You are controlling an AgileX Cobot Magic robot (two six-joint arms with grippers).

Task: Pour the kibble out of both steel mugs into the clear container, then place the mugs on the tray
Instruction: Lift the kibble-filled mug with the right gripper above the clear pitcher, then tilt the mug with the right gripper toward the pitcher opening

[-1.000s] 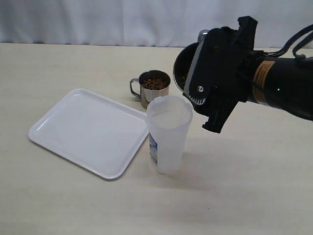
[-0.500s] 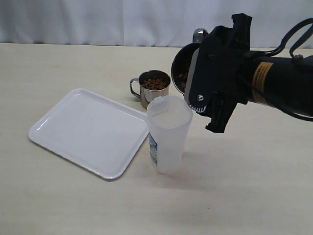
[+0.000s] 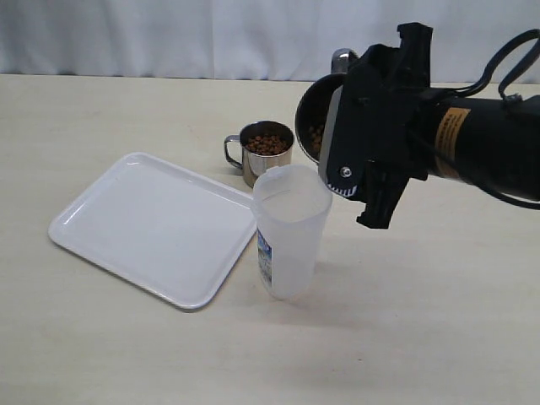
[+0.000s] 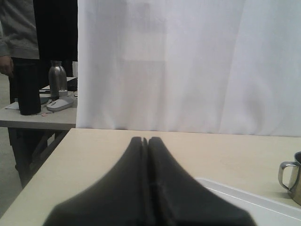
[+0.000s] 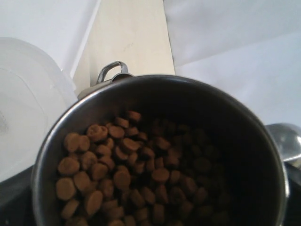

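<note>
1. My right end effector (image 3: pixel 344 126) is clenched on the held steel mug (image 3: pixel 310 118), carrying it in the air, clear of the bench (image 3: pixel 422 329).
2. The held steel mug is tilted hard over, with its mouth facing sideways toward the clear container (image 3: pixel 291 240). It sits higher than the container's rim and slightly to the right of it in the exterior view, and the two are apart.
3. The kibble (image 5: pixel 117 174) is heaped against the low side of the mug's inner wall, all of it inside the rim.
4. The clear container stands upright on the bench, just beside the near right corner of the tray (image 3: pixel 152 224). I cannot tell whether they touch.
5. The second steel mug (image 3: pixel 268 169) stands upright behind the container, near the tray's far edge. It holds its own load of brown pellets (image 3: pixel 267 143), and its handle points toward the tray side.
6. My left end effector (image 4: pixel 146 140) is closed, fingers pressed together with nothing between them. It hovers over the bench edge facing a white curtain (image 4: pixel 188 66).
</note>
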